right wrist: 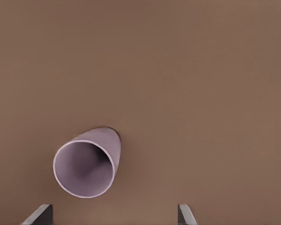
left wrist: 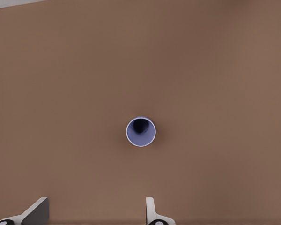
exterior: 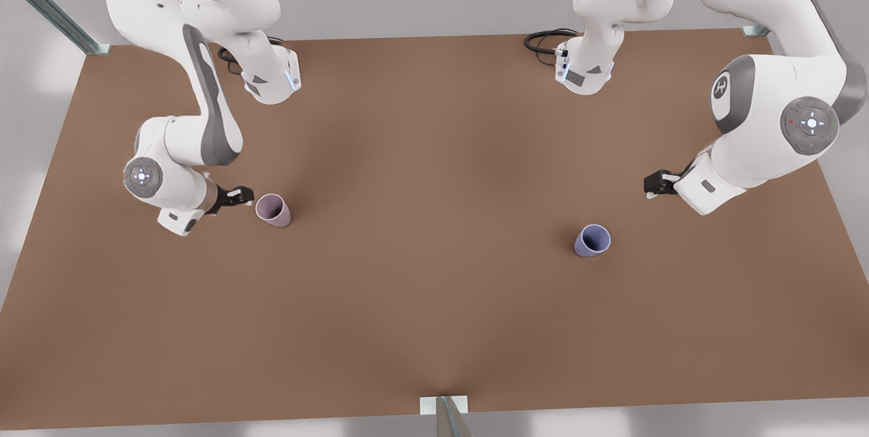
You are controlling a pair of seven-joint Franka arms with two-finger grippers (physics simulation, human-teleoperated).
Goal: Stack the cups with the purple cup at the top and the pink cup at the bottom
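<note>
Tabletop (exterior: pixel 434 301) brown, carrying both cups, well apart | right tool (exterior: pixel 239 195) low, just beside pink cup (exterior: pixel 273 210), fingers spread, holding nothing | left tool (exterior: pixel 657 184) raised, near but apart from purple cup (exterior: pixel 593 240), fingers spread, holding nothing | both cups upright, unstacked

Overhead front view (wrists downward)

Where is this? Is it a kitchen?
Not a kitchen, more likely a pretend robot lab made on a computer. There's a plain brown table, two white robot arms, and just a pink cup and a purple cup.
</note>
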